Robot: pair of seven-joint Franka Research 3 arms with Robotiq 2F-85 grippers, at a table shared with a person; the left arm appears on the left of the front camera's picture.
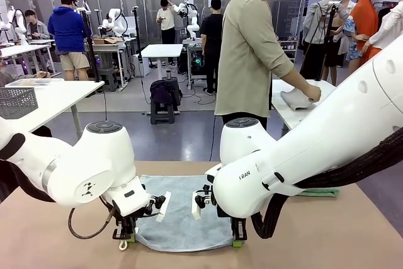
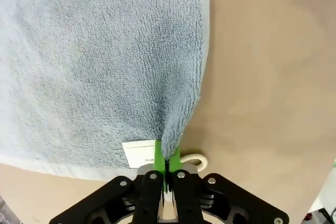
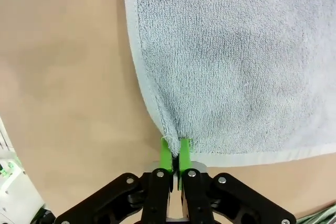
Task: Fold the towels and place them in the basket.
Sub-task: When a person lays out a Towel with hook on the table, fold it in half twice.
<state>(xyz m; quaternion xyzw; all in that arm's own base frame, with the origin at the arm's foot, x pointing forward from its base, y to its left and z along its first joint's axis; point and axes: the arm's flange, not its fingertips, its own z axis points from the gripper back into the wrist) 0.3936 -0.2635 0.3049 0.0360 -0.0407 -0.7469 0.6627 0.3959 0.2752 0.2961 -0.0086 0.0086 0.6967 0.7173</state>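
Observation:
A pale grey-blue towel [image 1: 182, 215] lies spread on the tan table [image 1: 315, 237] between my two arms. My left gripper [image 1: 124, 239] is shut on its near left corner; in the left wrist view the green pads [image 2: 174, 157] pinch a puckered fold of the towel [image 2: 105, 61] beside a white label [image 2: 140, 156] and hanging loop [image 2: 195, 160]. At the near right corner my right gripper [image 1: 238, 239] is shut as well, its pads [image 3: 167, 153] clamping the towel [image 3: 236, 56] hem. A mint green towel [image 1: 318, 192] peeks out behind my right arm. The basket is in view at far left.
A person [image 1: 252, 48] stands beyond the table's far edge, hand on a grey cloth [image 1: 297, 99] on a white side table. A lighter grey perforated basket [image 1: 16, 102] sits on a white table at far left. Bare table flanks the towel.

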